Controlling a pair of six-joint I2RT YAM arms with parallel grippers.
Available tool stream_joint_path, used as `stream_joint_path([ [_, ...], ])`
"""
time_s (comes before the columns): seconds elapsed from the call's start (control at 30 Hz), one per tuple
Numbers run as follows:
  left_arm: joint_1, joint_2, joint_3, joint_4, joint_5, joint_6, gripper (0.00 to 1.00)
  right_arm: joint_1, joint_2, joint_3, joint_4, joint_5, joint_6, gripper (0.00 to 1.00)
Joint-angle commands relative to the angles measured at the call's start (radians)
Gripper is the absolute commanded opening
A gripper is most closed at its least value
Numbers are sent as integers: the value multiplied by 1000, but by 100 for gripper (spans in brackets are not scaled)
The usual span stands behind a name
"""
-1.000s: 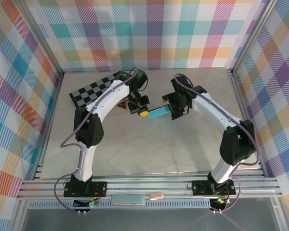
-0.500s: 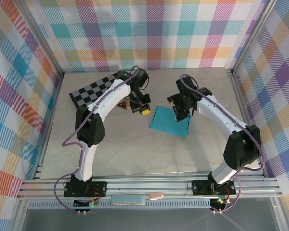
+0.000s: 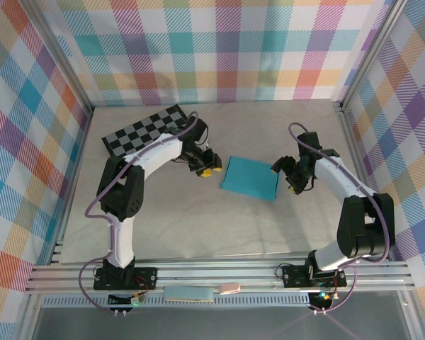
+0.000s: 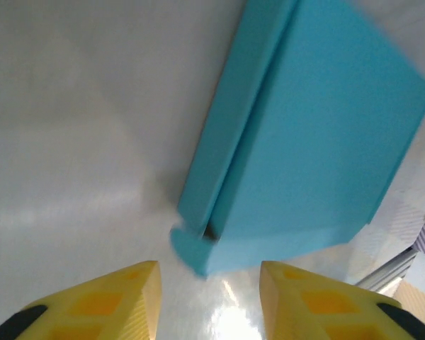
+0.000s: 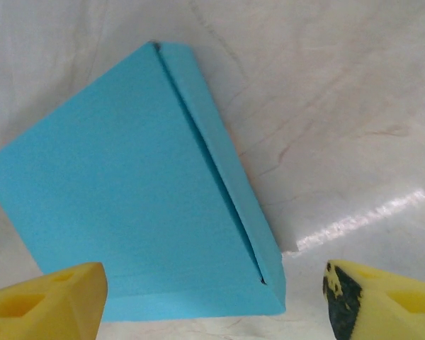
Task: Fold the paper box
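Observation:
The turquoise-blue paper box [image 3: 249, 177] lies flat and closed on the pale table, between the two arms. In the left wrist view the paper box [image 4: 312, 134] sits just beyond my yellow fingers, with a small rounded flap poking out at its near corner. My left gripper [image 3: 210, 167] stands open just left of the box, holding nothing. My right gripper [image 3: 292, 176] is open just right of the box, apart from it. In the right wrist view the paper box [image 5: 127, 212] fills the space ahead of the spread yellow fingertips [image 5: 46, 297].
A black-and-grey checkerboard [image 3: 143, 131] lies at the back left, behind the left arm. Plaid walls enclose the table on three sides. An aluminium rail [image 3: 219, 273] runs along the near edge.
The box was held up between both grippers, then dropped flat on the table. Neither gripper holds it now, and the right has drawn away to the right.

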Motion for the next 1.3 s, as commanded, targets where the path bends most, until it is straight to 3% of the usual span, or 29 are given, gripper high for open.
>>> stream_joint_path([
  [0.0, 4, 95, 104, 93, 41, 131, 43, -26, 52, -44, 73, -141, -182, 81],
  [0.17, -1, 201, 190, 67, 108, 168, 45, -82, 143, -68, 133, -211, -189, 81],
  [0.5, -12, 226, 109, 117, 155, 181, 42, -96, 276, -20, 186, -342, -217, 79],
  [0.83, -8, 198, -21, 160, 131, 162, 9, -100, 323, 21, 159, -358, -274, 79],
  [0.93, 3, 183, -83, 176, 118, 159, 3, -101, 334, 38, 145, -364, -314, 80],
  [1.1, 31, 156, -173, 217, 128, 162, 0, -101, 355, 59, 141, -392, -385, 80],
  [1.27, 64, 136, -250, 277, 178, 162, 0, -95, 375, 75, 180, -502, -436, 79],
])
